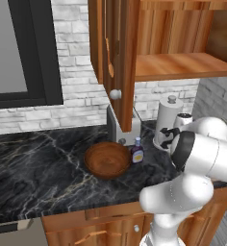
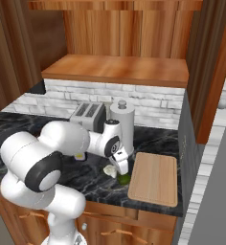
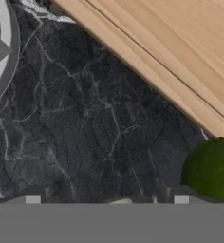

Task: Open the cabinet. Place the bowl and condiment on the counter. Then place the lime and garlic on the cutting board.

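On the black marble tabletop [image 2: 86, 179], just left of the cutting board [image 2: 154, 178], my gripper [image 2: 121, 168] hangs low with its jaws spread wide and clasping nothing. In my hand view the two light grey fingertips [image 3: 33, 193] stand far apart over bare veined stone. The lime [image 3: 212, 167] sits beside my right fingertip, close against the edge of the board, outside the gap between the jaws. From the right base view the lime [image 2: 124, 179] lies on the tabletop just under my gripper, right next to the board's left edge but not on it. The garlic [image 2: 109, 170] rests on the tabletop close beside the lime, to its left, partly behind my wrist.

The cutting board carries nothing on its visible surface. The paper-towel roll [image 2: 122, 123] stands upright behind my hand, with the toaster [image 2: 88, 114] to its left against the brick wall.

Further left, in the left base view, the bowl [image 1: 107, 159] sits upright on the tabletop, and the condiment [image 1: 137, 151] stands just beside it on its right. Above them the cabinet [image 1: 175, 38] has its door [image 1: 119, 62] swung out edge-on, and its lower shelf [image 1: 182, 66] is bare.
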You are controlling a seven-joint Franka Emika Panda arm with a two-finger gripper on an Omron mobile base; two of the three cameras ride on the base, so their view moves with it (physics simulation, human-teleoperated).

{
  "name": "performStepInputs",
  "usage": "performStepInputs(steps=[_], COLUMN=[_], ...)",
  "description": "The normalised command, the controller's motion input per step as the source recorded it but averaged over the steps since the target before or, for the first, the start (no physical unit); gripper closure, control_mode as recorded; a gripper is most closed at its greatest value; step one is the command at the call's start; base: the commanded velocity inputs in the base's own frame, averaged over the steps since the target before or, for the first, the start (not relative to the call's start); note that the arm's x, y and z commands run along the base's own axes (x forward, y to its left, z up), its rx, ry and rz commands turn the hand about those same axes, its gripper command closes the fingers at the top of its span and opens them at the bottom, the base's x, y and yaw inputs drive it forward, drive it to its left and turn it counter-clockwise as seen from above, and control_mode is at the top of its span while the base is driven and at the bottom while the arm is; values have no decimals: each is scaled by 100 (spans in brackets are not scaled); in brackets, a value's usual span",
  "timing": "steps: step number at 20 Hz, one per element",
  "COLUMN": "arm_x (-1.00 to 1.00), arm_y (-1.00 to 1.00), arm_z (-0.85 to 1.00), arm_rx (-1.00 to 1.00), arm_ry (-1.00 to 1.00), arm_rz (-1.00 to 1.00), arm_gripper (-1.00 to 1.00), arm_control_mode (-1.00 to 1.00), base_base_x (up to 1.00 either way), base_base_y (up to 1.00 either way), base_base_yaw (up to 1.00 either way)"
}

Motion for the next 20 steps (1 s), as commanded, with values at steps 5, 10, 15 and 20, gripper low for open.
performStepInputs(steps=[5,10,15,20], arm_x=[-9,-34,-17,0], arm_y=[0,4,10,21], arm_z=[-2,-7,-2,0], arm_rx=[0,0,1,0], arm_ry=[0,0,0,2], arm_rz=[0,0,0,-1], arm_gripper=[-100,-100,-100,-100], arm_control_mode=[-100,-100,-100,-100], base_base_x=[0,0,0,0], base_base_y=[0,0,0,0], base_base_yaw=[0,0,0,0])
